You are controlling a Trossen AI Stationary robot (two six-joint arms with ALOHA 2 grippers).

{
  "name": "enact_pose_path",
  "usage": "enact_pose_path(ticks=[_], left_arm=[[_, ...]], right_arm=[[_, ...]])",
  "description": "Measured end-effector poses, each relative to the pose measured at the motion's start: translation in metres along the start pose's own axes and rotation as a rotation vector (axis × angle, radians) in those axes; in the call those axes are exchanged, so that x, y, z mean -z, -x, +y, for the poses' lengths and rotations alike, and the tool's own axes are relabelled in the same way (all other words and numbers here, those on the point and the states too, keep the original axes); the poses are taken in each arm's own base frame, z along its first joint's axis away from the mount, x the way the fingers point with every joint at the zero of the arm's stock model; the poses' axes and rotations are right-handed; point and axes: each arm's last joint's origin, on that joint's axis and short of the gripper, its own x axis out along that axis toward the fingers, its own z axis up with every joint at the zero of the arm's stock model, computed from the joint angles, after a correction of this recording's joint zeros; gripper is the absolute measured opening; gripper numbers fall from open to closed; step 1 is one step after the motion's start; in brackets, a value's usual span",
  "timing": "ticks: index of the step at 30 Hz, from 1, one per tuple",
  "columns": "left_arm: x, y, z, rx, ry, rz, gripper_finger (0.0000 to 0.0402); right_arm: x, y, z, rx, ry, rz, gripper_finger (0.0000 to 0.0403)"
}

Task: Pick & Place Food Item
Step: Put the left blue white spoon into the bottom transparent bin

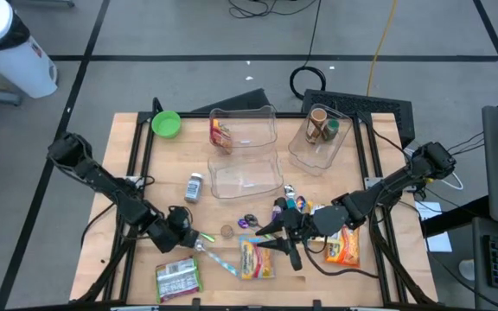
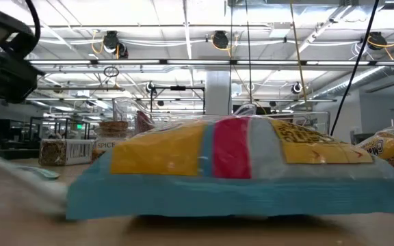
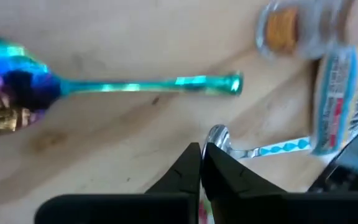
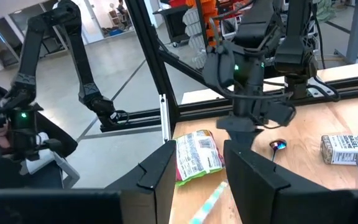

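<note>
the left claw, lower left, is pinched together on a spoon. the right claw waits open. next, lift the spoon off the counter.

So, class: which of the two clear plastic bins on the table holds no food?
The nearer clear plastic bin, centre table; the far clear bin holds a red packet.

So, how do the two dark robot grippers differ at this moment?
The left gripper is shut; the right gripper is open, with a narrow gap. The left gripper points down at the wooden table, pinched on a silver spoon; the right gripper looks level across it. Both are dark; only the right one is empty.
</note>
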Motion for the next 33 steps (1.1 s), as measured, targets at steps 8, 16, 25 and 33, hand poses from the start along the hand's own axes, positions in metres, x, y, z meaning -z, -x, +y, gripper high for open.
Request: enact_pose_path(ticks=[8, 16, 25, 33], left_arm=[[0.005, 0.016, -0.026, -0.037, -0.134, 0.069, 0.0005], [0.006, 0.058, -0.066, -0.150, -0.307, -0.020, 0.0004], [-0.005, 0.106, -0.116, -0.042, -0.405, -0.248, 0.0005], [-0.027, 0.129, -0.144, 0.031, -0.433, -0.430, 0.0004]], right_arm=[[-0.001, -0.001, -0.003, 0.011, 0.012, -0.001, 0.0126], [-0.003, -0.002, -0.006, 0.017, 0.007, -0.009, 0.0126], [-0.017, -0.003, -0.012, 0.003, -0.009, -0.128, 0.0126], [-0.025, -0.004, -0.019, 0.009, -0.067, -0.186, 0.0164]])
